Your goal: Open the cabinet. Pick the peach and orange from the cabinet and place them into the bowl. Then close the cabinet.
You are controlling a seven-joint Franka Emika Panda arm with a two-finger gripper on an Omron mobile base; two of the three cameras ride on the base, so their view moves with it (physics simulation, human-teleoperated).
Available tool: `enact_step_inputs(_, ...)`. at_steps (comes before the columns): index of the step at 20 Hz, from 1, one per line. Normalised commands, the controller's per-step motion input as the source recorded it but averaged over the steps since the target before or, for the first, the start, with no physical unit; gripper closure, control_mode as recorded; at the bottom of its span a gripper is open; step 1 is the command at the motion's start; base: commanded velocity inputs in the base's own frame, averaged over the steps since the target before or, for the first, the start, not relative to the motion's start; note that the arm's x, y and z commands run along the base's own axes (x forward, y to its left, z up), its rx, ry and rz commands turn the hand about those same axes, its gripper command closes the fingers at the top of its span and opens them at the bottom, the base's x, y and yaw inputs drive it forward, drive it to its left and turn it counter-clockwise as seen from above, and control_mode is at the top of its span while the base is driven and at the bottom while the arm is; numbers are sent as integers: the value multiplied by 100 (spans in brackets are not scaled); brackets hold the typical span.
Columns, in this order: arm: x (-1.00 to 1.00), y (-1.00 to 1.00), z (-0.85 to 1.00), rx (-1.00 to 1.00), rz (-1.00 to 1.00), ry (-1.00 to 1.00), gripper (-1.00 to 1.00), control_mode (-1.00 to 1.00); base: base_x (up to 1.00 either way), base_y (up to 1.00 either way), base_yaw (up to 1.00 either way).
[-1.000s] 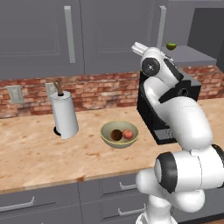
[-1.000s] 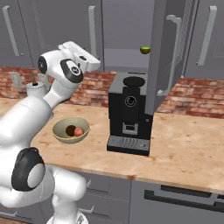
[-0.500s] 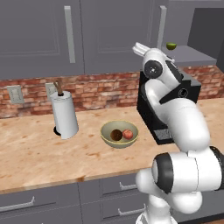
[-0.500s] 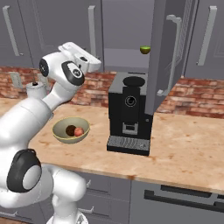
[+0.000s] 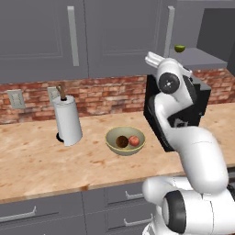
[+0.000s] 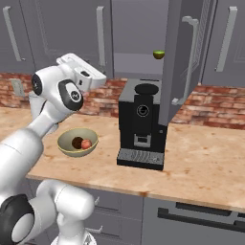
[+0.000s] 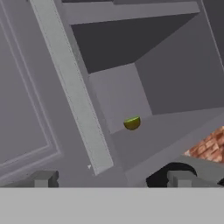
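The cabinet [image 6: 184, 57] stands ahead of my claw [image 7: 111, 177] with one door swung open, matte grey with a bar handle. A small green fruit [image 7: 132, 123] sits on its shelf. Below me, the olive bowl [image 5: 125, 140] holds the pink-red peach [image 5: 134, 141] and dull brownish orange [image 5: 121, 142], touching. My fingers [image 7: 43, 178] are spread wide, gripping nothing.

No readable text, labels or numbers — not on any surface
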Motion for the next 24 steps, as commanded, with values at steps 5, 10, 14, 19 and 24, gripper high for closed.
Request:
enact_step_inputs(5,-75,-48,33,6,-4,12,-100,-100,0,0,0)
enact_step_inputs(10,-98,-9,41,1,-4,32,-100,-100,0,0,0)
enact_step_inputs(14,-100,10,-4,0,1,31,-100,-100,0,0,0)
enact_step_inputs(19,-100,32,-38,-4,10,15,-100,-100,0,0,0)
enact_step_inputs(24,-100,13,-35,-2,8,-3,-100,-100,0,0,0)
